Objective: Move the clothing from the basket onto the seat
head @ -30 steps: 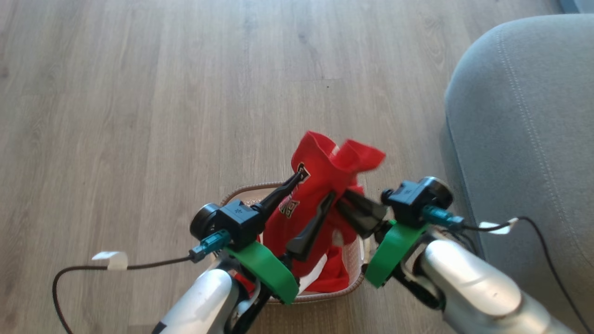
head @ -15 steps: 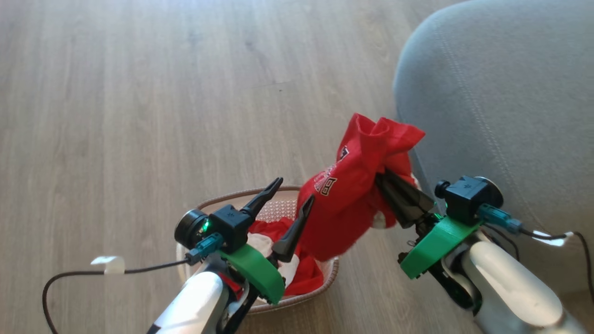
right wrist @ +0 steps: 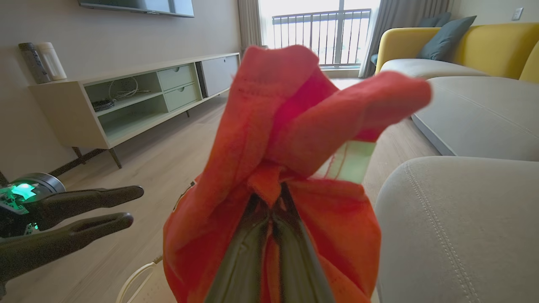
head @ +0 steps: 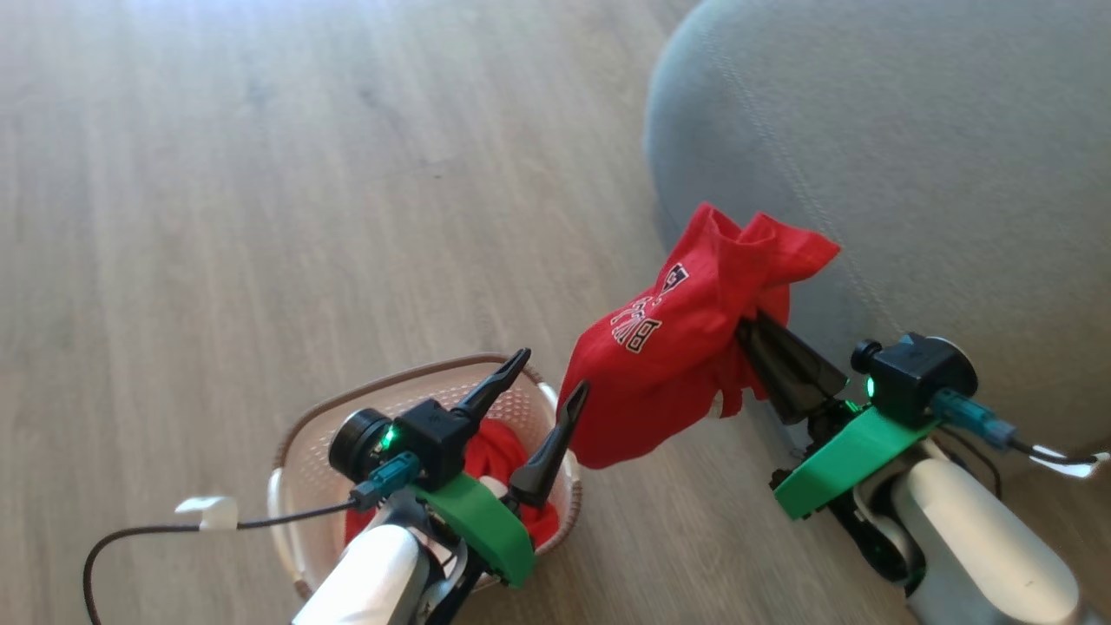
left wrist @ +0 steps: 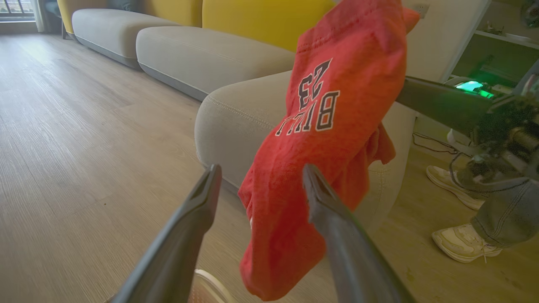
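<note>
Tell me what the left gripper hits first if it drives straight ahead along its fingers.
Most likely the red garment hanging from the shut right gripper: its lower part hangs between the left gripper's open fingers in the left wrist view. The grey seat corner stands behind it. Depth is unclear.
</note>
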### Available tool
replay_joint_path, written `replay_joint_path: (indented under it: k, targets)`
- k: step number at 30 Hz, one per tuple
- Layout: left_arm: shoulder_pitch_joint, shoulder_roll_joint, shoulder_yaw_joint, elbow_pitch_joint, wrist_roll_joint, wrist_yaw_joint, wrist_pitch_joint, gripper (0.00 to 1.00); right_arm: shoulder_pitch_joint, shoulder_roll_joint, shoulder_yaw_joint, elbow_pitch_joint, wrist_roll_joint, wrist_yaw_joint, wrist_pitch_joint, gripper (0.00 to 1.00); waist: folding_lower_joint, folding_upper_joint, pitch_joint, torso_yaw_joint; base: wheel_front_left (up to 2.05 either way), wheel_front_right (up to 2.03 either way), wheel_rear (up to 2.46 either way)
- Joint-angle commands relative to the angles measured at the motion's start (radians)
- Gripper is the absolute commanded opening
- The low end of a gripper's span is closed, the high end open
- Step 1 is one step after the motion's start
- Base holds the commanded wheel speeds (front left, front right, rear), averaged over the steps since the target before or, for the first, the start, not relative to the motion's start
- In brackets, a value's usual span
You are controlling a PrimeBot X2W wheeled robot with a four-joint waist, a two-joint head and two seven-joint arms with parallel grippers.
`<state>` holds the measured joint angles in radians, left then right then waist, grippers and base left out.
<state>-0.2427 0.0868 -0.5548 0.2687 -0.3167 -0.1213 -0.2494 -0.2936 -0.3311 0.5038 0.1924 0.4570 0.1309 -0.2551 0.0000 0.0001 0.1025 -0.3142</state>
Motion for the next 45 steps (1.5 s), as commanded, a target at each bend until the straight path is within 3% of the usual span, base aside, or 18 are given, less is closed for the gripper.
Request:
replay_joint_path:
  k: [1,7,13,22,27,34,45]
  targets:
    - [-0.026,-0.006,0.033,-0.031,0.007,-0.005,-0.012,1.0,0.003,-0.005,-0.007,-0.034,-0.008,0.0,-0.007,0.0,0.0,-0.0001,0.013,-0.044,0.0,0.0,0.0]
    - [-0.023,-0.011,0.024,-0.033,0.015,-0.007,-0.012,1.0,0.024,-0.004,-0.078,-0.034,-0.012,0.0,-0.007,0.0,0.0,-0.0001,0.039,-0.118,0.0,0.0,0.0]
    - [-0.039,-0.012,0.016,-0.05,0.048,-0.008,-0.012,1.0,0.018,-0.005,-0.195,-0.031,-0.001,0.0,-0.007,0.0,0.0,-0.0001,0.109,-0.14,0.0,0.0,0.0]
    - [-0.115,0.03,0.002,-0.051,0.09,-0.009,-0.009,1.0,-0.15,0.005,-0.382,0.025,0.014,0.0,-0.007,0.0,0.0,-0.0001,0.309,-0.099,0.0,0.0,0.0]
    - [-0.17,0.06,0.012,-0.077,0.105,-0.007,0.008,1.0,-0.333,0.005,-0.55,0.135,0.065,0.0,-0.007,0.0,0.0,-0.0001,0.43,-0.052,0.0,0.0,0.0]
    - [-0.205,0.07,0.021,-0.109,0.109,0.009,0.017,1.0,-0.648,-0.056,-0.712,0.391,0.042,0.0,-0.007,0.0,0.0,-0.0001,0.523,0.014,0.0,0.0,0.0]
    - [-0.198,0.053,0.008,-0.153,0.103,0.028,0.001,1.0,-1.072,-0.259,-0.929,0.715,-0.01,0.0,0.006,0.0,0.0,-0.0001,0.657,0.181,0.0,0.0,0.0]
